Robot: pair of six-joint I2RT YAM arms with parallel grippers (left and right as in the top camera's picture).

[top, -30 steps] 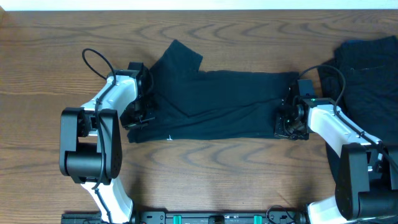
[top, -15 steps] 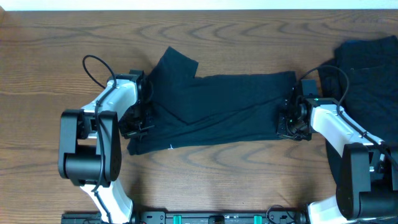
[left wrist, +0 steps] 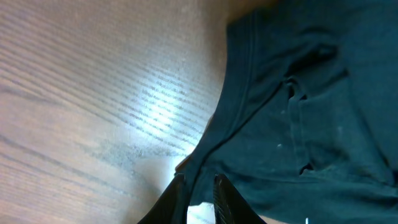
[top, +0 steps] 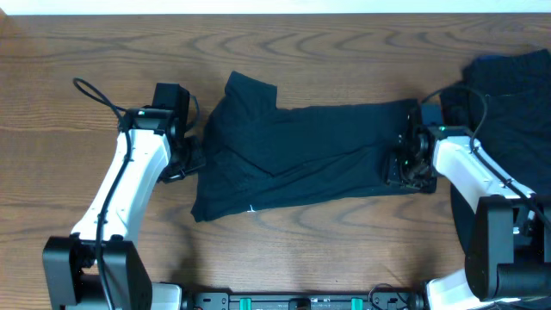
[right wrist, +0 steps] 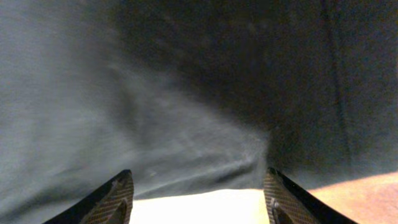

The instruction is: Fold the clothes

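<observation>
A dark navy T-shirt (top: 310, 155) lies folded into a long band across the middle of the table. My left gripper (top: 188, 153) sits at its left end. In the left wrist view the fingertips (left wrist: 200, 186) stand only a slit apart, and the shirt's hem (left wrist: 239, 118) lies on the table below them, no longer pinched. My right gripper (top: 406, 165) is at the shirt's right end. Its jaws (right wrist: 200, 196) are wide open, with the cloth edge (right wrist: 186, 143) lying just beyond the tips and nothing between them.
More dark clothes (top: 510, 95) are heaped at the table's far right, beside the right arm (top: 469, 176). The left arm (top: 129, 185) stretches diagonally over bare wood. A black rail (top: 284, 301) runs along the front edge.
The right jaws have opened and let go of the shirt's right end. The left arm has lifted, and its jaws have parted slightly. The shirt has shifted a little.
</observation>
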